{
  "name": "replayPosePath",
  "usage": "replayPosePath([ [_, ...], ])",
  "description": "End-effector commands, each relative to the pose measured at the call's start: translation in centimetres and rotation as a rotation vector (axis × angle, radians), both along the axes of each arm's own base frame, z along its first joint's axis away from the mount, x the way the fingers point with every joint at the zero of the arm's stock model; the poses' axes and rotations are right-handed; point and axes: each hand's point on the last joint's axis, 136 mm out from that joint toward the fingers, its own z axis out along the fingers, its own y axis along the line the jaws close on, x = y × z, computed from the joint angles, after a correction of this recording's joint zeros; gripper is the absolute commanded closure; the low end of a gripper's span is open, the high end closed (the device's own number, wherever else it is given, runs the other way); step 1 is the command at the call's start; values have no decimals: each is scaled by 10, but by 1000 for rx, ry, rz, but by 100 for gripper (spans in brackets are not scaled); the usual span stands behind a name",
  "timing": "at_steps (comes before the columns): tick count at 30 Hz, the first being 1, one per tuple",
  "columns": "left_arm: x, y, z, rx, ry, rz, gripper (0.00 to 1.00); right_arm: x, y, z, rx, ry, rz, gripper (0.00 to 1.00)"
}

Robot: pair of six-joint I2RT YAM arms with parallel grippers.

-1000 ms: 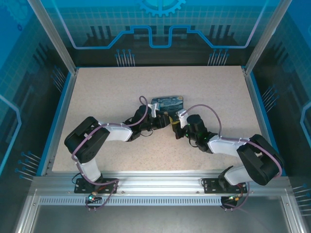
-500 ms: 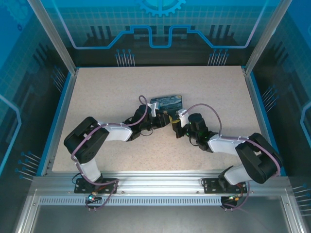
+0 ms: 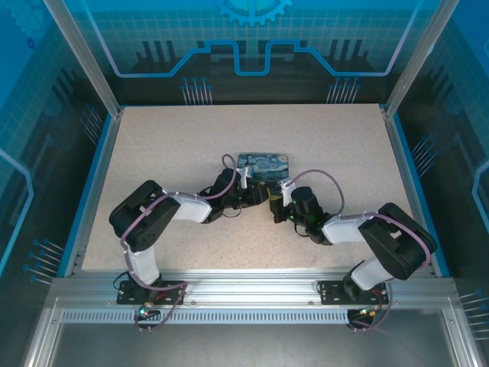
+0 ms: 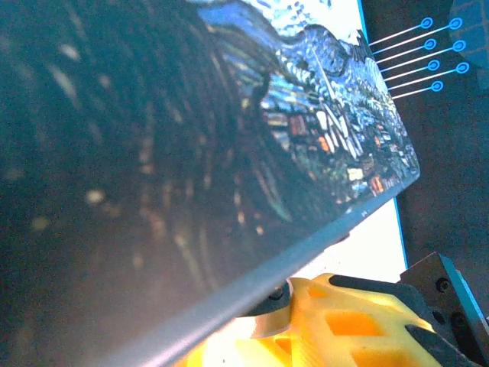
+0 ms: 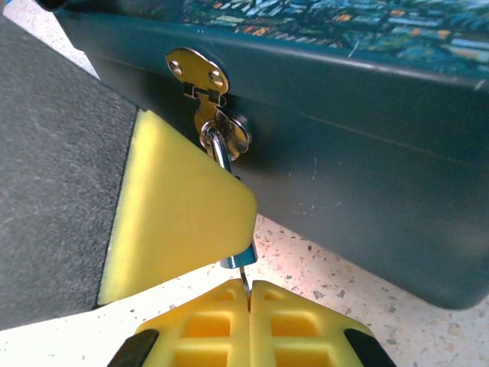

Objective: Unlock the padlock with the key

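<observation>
Key (image 5: 245, 284) pinched in my right fingers (image 5: 206, 325), under padlock (image 5: 236, 261) | left fingers (image 5: 179, 210) at padlock, grip: cannot tell | I should twist straight, gently.

The speckled beige table (image 3: 153, 153) carries a blue painted tin (image 3: 263, 163) near its middle.

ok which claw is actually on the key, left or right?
The right claw: its jaws are pressed together on the thin key under the padlock. The left claw sits against the padlock instead.
</observation>
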Motion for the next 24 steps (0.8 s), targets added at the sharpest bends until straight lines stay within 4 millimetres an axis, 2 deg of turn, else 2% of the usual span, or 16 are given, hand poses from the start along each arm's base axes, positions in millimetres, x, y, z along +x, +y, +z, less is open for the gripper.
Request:
replayPosePath([
  [1,-10,-15,13,-55,-35,-71,66,3,3,1,44,12,-55,100],
  [7,-15,-3,5,-38,-22,-44,57,-4,6,-17,45,89,-62,100],
  [14,-22,21,6,-34,-19,4,45,-6,15,-28,64,135,-46,100],
  [20,-25,48,11,-49,-26,89,44,-8,21,-27,112,186,-59,100],
  [24,-23,50,19,-86,-34,117,45,-10,21,-16,155,204,-87,100],
])
